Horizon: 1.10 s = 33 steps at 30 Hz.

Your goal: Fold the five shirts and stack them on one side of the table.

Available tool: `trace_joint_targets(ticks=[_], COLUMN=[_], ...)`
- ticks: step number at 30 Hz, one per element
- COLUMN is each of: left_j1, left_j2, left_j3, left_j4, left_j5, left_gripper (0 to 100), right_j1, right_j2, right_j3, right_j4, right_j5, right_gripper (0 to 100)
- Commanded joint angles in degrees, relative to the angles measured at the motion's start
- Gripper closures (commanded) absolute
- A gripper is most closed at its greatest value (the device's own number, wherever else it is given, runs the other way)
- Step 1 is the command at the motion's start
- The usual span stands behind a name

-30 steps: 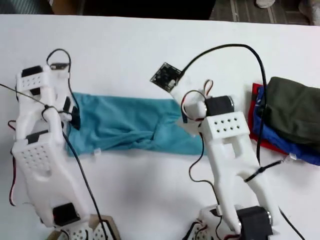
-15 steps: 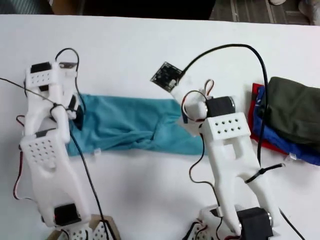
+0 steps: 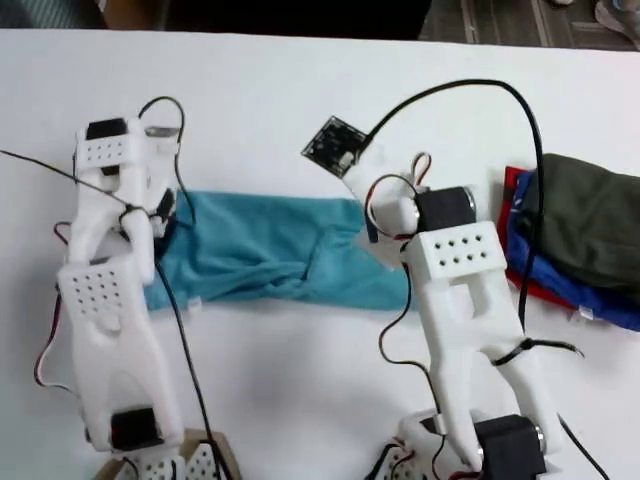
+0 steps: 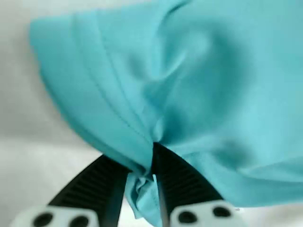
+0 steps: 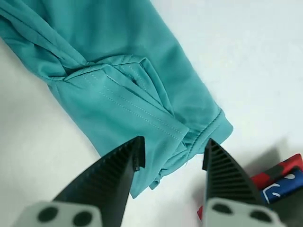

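Since the earlier frames the left gripper [image 4: 152, 146] has shifted toward table centre, drawing in one end of the teal soft-knit shirt [image 3: 270, 250], folded into a long band. It is clenched on bunched fabric. The right gripper [image 5: 173, 144] hangs released over the stitched opposite end, near the stack of folded dark shirts [image 3: 590, 225] on the white table [image 3: 300, 90].

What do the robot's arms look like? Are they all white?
Mostly! Both the left arm and the right arm are chunky white plastic shells with grids of little round holes. Black motor blocks sit at the joints, thin black cables loop around them, and the pointy fingers are black with ribbed pads.
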<state>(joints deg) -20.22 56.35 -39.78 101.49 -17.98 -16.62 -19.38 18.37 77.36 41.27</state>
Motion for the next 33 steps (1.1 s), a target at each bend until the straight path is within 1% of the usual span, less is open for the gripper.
trace_joint_targets(ticks=[1, 3, 6, 8, 11, 15, 16, 18, 21, 25, 28, 30, 33], left_j1=[-8.7, -12.6, -17.8, -21.0, -25.1, -29.4, -30.1, -30.7, -29.6, -24.4, -18.4, -14.2, -7.6], left_j2=[2.5, 2.5, 2.4, 2.4, 2.4, 2.1, 1.4, -1.1, -6.1, -15.3, -23.3, -28.9, -36.8], left_j3=[-3.6, -5.8, -7.9, -9.4, -11.4, -14.5, -14.6, -14.5, -13.3, -5.9, 2.0, 7.1, 13.4], left_j4=[0.4, 0.5, 0.6, 0.8, 0.8, 0.8, 0.8, 0.8, 0.9, 0.9, 0.9, 0.9, 0.9], left_j5=[-3.5, -6.0, -8.7, -9.6, -9.7, -9.5, -9.4, -9.5, -9.5, -9.3, -9.1, -7.0, -4.3], left_gripper=[98, 98, 98, 98, 98, 98, 98, 98, 98, 98, 98, 98, 98], right_j1=[1.9, 3.7, 7.3, 9.0, 9.8, 9.5, 9.5, 9.5, 8.0, 4.8, 4.4, 4.8, 4.9], right_j2=[-2.9, -3.6, -5.0, -5.6, -5.9, -5.9, -5.9, -5.9, -5.9, -5.5, -5.5, -5.4, -5.4], right_j3=[-2.6, -2.4, -2.2, -1.4, 3.8, 15.2, 18.0, 23.1, 29.1, 34.8, 39.3, 42.5, 46.7], right_j4=[0.7, 0.6, 0.5, 0.1, -3.5, -14.3, -17.8, -25.1, -33.7, -40.9, -47.2, -51.7, -57.0], right_j5=[-1.2, -4.3, -6.9, -8.2, -8.5, -8.6, -9.3, -13.3, -19.3, -22.0, -24.4, -25.8, -25.6], right_gripper=[79.1, 79.1, 79.1, 79.1, 79.1, 79.1, 79.1, 79.1, 79.1, 79.7, 85.5, 89.9, 95.1])
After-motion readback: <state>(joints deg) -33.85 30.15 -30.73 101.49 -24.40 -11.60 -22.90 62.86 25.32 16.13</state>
